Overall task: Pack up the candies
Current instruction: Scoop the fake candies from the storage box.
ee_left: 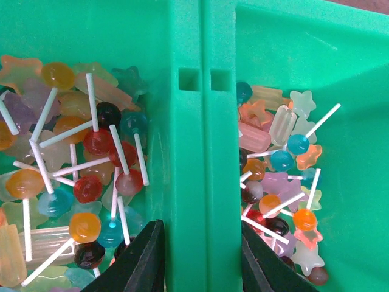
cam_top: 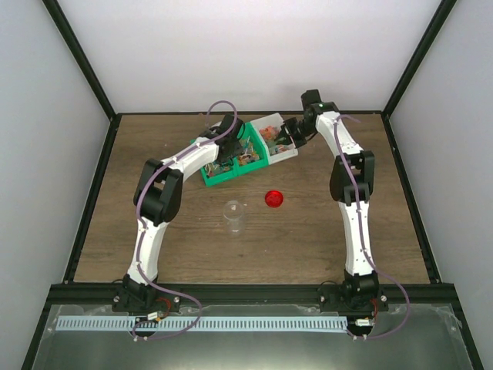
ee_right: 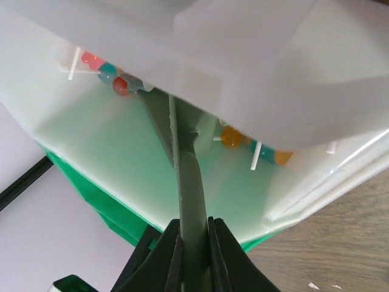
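Closest to the overhead camera, the left arm base [cam_top: 139, 293] and right arm base [cam_top: 358, 289] sit on the table [cam_top: 192, 254], well short of the green bins [cam_top: 235, 175]. A clear jar [cam_top: 235, 216] stands upright just on the near side of the green bins, with a red lid [cam_top: 274, 199] beside it to the right. A white bin [cam_top: 286, 153] touches the right end of the green bins. The left gripper [cam_top: 225, 158] reaches down into the green bins; the right gripper [cam_top: 286, 137] holds a scoop in the white bin. Candies [cam_top: 246, 156] lie in the green bins and in the white bin; whether any are in the jar cannot be told.

From the left wrist, the left gripper [ee_left: 203, 264] straddles the double wall [ee_left: 203, 152] between two compartments of the green bins, one black finger [ee_left: 146, 261] pressed to each side, clamped on it. Candies [ee_left: 85, 176], many on white sticks, fill both compartments.

From the right wrist, the right gripper [ee_right: 194, 249] is pinched tight on the handle of a grey-green scoop in the white bin [ee_right: 121, 146], which stands beside the green bins [ee_right: 91, 194]. Candies [ee_right: 231, 137] show through its cloudy side.
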Tool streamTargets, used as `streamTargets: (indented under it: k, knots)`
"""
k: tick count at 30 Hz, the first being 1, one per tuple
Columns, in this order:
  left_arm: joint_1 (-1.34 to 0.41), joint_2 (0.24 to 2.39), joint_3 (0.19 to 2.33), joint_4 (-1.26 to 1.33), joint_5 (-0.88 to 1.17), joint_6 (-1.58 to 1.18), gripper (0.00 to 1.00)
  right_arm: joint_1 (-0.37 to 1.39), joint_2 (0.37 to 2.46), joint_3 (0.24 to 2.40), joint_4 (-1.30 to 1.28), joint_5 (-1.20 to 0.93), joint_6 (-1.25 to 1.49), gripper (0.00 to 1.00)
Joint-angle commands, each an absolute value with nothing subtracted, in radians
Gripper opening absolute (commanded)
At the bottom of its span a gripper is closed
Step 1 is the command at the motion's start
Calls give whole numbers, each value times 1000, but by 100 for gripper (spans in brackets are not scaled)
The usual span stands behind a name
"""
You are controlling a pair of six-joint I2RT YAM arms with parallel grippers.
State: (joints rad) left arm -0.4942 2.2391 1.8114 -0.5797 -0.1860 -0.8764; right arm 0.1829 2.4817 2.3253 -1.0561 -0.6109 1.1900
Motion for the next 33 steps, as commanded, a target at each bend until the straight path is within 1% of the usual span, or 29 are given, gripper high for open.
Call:
streamTargets:
  k: [1,9,11,17,21,26,33]
  knots:
    - [-515,2304,1752,-612,22,-944,4,167,2634,2244,-1151,-481,1240,1]
    - [-528,2287,1743,-601,41,-930,4,166,2573,2125,-881,-508,1133,1]
    - [-534,2286,1744,-588,53,-930,4,166,2569,2116,-815,-551,1099,1]
    - [-547,2276,1740,-584,62,-930,4,167,2433,1840,-447,-632,1046,1]
    - [-548,2268,1736,-581,50,-936,4,167,2385,1749,-329,-701,1039,1]
    - [-546,2266,1738,-565,55,-953,4,167,2292,1590,-90,-794,1035,1]
    - [-546,2266,1738,-559,49,-972,4,163,2227,1492,-4,-831,1030,1]
